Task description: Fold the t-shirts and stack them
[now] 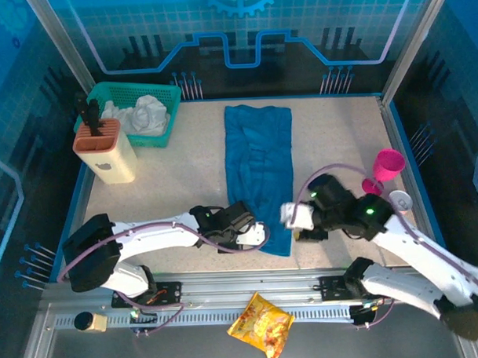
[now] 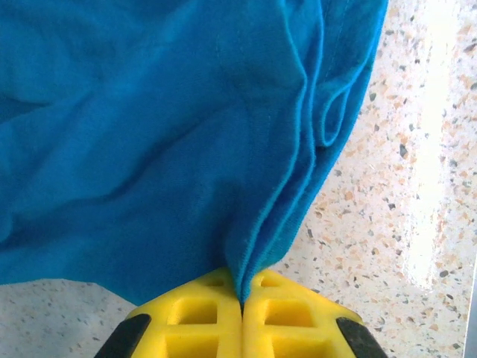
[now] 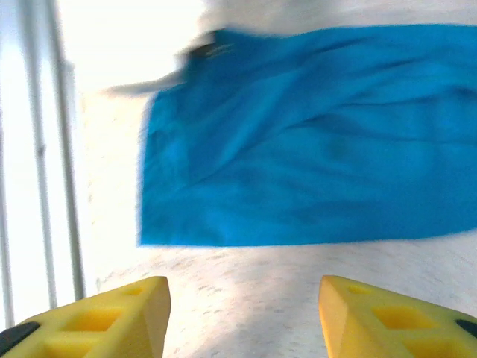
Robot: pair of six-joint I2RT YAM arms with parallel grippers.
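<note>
The left gripper (image 2: 241, 302) is clamped shut on the near left corner of the t-shirt (image 1: 258, 166), with several thin layers bunched in its grip. The right gripper (image 3: 244, 291) hovers with its jaws apart just off the shirt's near right corner, holding nothing. The shirt lies as a long folded strip down the middle of the bench (image 1: 184, 181), running from near the far edge almost to the near edge. The fabric looks light, soft and limp. It will likely sag, and its layers may slide apart, so pinching both near corners through every layer seems the surest hold.
</note>
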